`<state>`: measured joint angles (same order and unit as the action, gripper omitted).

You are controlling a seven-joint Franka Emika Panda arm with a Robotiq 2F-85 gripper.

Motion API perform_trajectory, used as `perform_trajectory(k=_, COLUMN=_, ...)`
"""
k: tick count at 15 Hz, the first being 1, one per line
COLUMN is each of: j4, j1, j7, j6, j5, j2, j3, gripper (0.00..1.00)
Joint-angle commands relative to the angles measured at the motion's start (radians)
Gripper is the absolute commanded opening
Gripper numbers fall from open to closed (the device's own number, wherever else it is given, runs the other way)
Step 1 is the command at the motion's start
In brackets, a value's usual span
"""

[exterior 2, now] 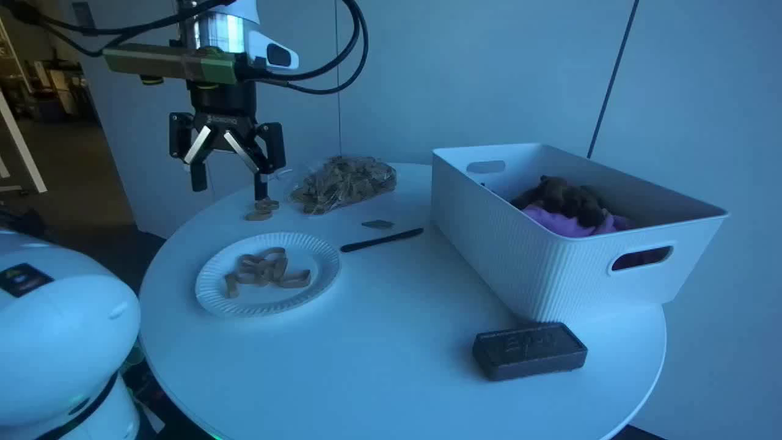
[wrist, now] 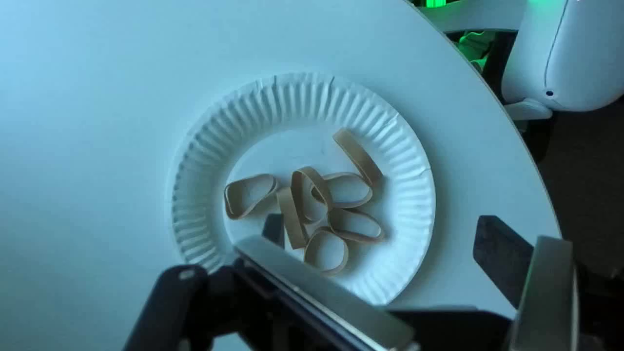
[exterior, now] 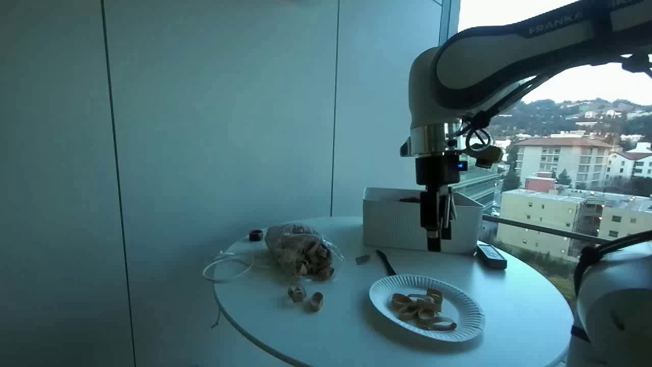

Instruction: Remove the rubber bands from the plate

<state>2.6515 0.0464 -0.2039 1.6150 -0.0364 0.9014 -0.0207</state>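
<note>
The fingers (exterior 2: 199, 176) of the gripper (exterior 2: 230, 182) are standing wide apart, holding only air, hanging higher than the plate (wrist: 410, 209). On the plate, the rubber bands (wrist: 291, 215) are lying in a loose clump. More tan loops (exterior: 316, 302) are resting on the table (exterior 2: 366, 354), off the plate. A black implement (exterior 2: 382, 240) is lying just beside the plate; a white bin (exterior 2: 501, 244) is standing farther off.

Plate (wrist: 295, 141) partly hidden behind gripper (wrist: 382, 239) in wrist view; arm (exterior: 514, 56) cut off at edge in exterior view.
</note>
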Motion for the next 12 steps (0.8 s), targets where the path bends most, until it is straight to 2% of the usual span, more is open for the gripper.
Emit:
perform_trajectory(k=1, j4=-0.004, j1=0.010, j7=0.006, j6=-0.001, j5=-0.005, j2=0.000, j3=-0.007, gripper=1.00)
perform_trajectory(k=12, j4=-0.012, j1=0.010, j7=0.007, j6=-0.001, j5=-0.005, j2=0.002, j3=-0.007, gripper=1.00)
